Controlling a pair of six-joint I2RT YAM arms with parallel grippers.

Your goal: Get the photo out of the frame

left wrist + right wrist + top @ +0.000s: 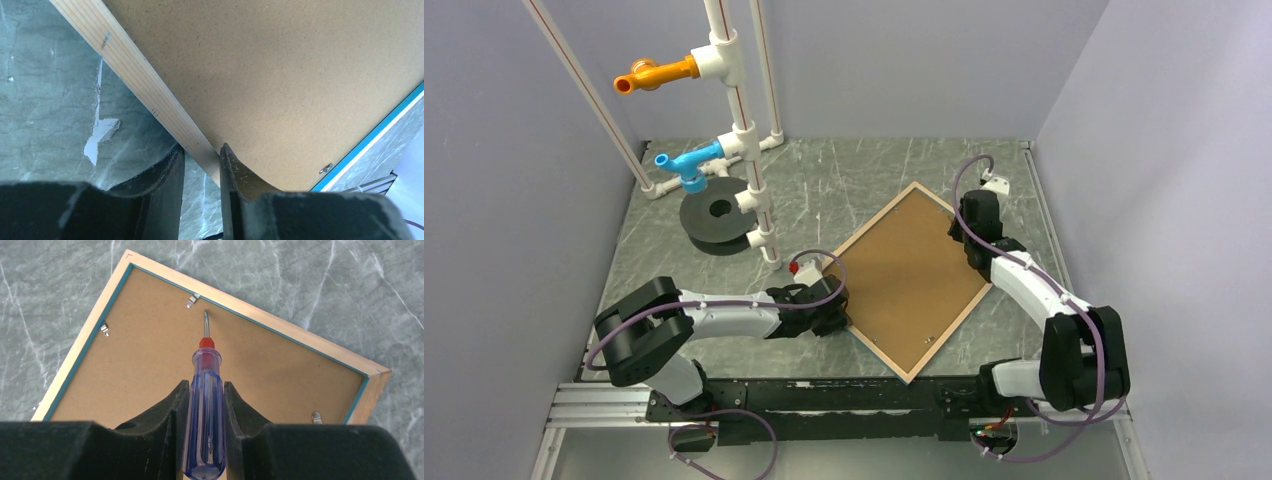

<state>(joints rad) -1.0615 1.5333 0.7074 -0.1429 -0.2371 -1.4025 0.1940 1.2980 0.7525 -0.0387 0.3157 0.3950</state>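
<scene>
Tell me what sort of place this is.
Probably a robotics lab test cell: a left arm and right arm bolted to a rail, plain grey walls boxing in the table, and a white pipe stand with coloured fittings.

Left fingers [161, 176] clamp wood rim of frame [150, 95]; backing board [280, 85] alongside.

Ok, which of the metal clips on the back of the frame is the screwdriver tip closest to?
The clip on the upper rim, just beside the screwdriver tip; the left-side clip and the lower-right clip sit much farther off.
</scene>
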